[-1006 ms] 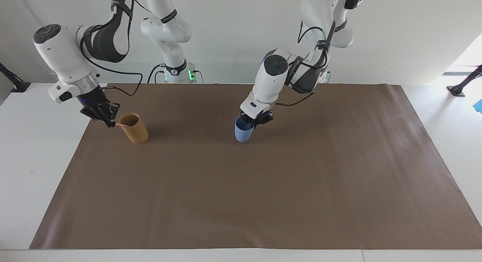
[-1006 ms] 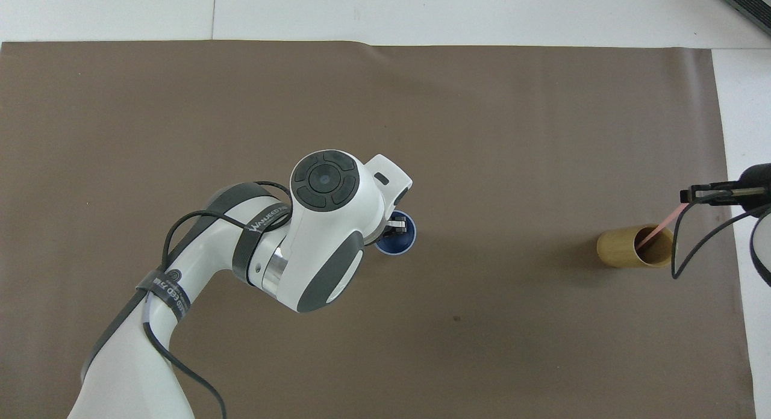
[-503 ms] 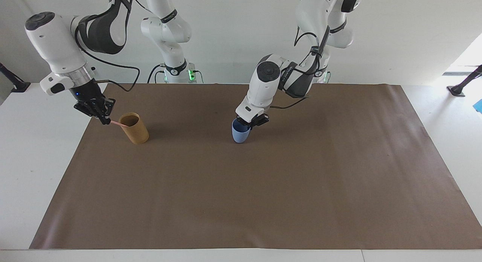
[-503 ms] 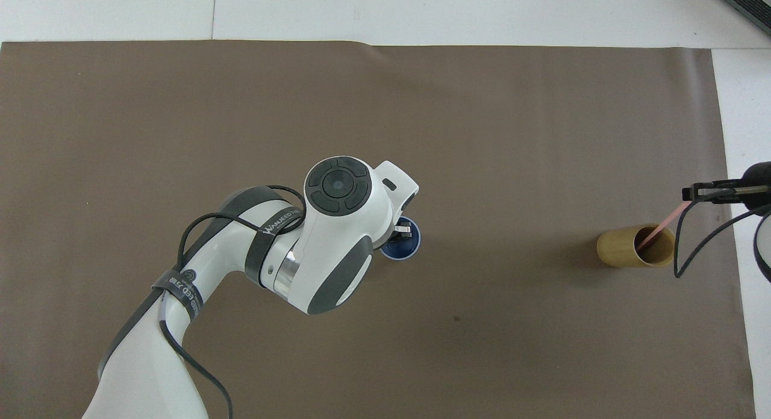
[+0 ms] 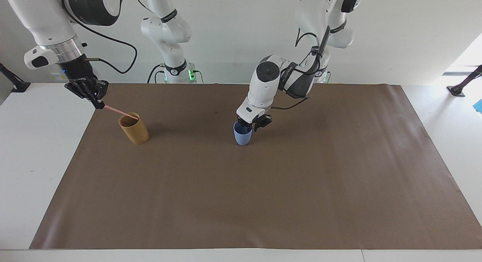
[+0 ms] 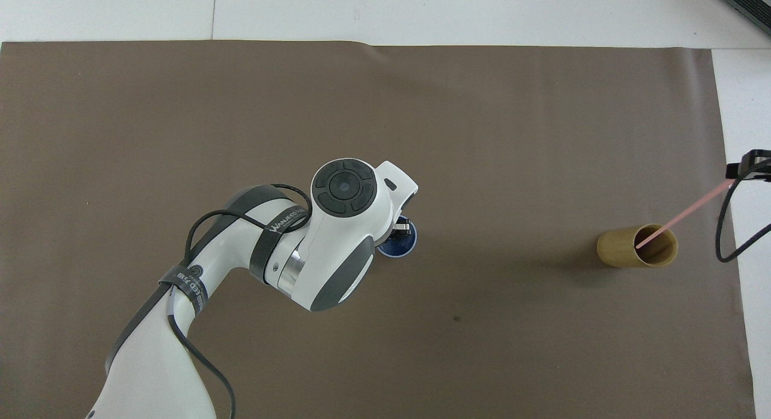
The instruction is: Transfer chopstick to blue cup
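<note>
The chopstick point(image 5: 117, 111) is not yet in the blue cup point(image 5: 242, 136); the transfer is at its early stage. My right gripper point(image 5: 98, 104), raised over the table edge at the right arm's end, is pinching the upper end of the stick between its fingertips. The stick slants down from that grip toward the tan cup point(image 5: 134, 128), and in the overhead view its lower tip point(image 6: 639, 245) lies over that cup's mouth; I cannot tell whether the tip is just clear of the rim or a little inside. My left gripper point(image 5: 251, 126) is at the rim of the blue cup, which stands upright on the brown mat point(image 5: 263, 198), well apart from the tan cup and toward the left arm's end from it. Whether the left fingers are clamped on the rim or parted from it, I cannot tell. Done, by my judgement: the stick is gripped and drawn nearly or fully out of the tan cup. Left: carry it across, bring it over the blue cup, lower it in, release.
</note>
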`<state>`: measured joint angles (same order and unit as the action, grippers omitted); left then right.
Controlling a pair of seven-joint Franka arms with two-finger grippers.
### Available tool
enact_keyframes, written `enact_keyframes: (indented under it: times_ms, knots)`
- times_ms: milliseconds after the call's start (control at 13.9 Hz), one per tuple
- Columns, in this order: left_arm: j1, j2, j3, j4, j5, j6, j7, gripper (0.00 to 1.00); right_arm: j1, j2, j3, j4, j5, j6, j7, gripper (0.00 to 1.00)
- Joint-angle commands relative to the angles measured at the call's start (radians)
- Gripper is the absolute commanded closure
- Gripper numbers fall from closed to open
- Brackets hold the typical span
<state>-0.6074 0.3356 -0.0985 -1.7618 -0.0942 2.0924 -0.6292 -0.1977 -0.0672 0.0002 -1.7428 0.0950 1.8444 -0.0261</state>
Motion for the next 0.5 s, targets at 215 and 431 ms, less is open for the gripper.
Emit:
enact_keyframes:
  times_ms: [215,431]
  knots:
    - [0.0,-0.062,0.023,0.008,0.057,-0.029,-0.017,0.0,0.0,0.0,0.061,0.034,-0.037,-0.059,0.298,1.0]
    - [0.064,-0.116,0.028,0.028,0.059,-0.101,0.0,0.0,0.0,0.001,0.153,0.049,-0.037,-0.059,0.535,1.0]
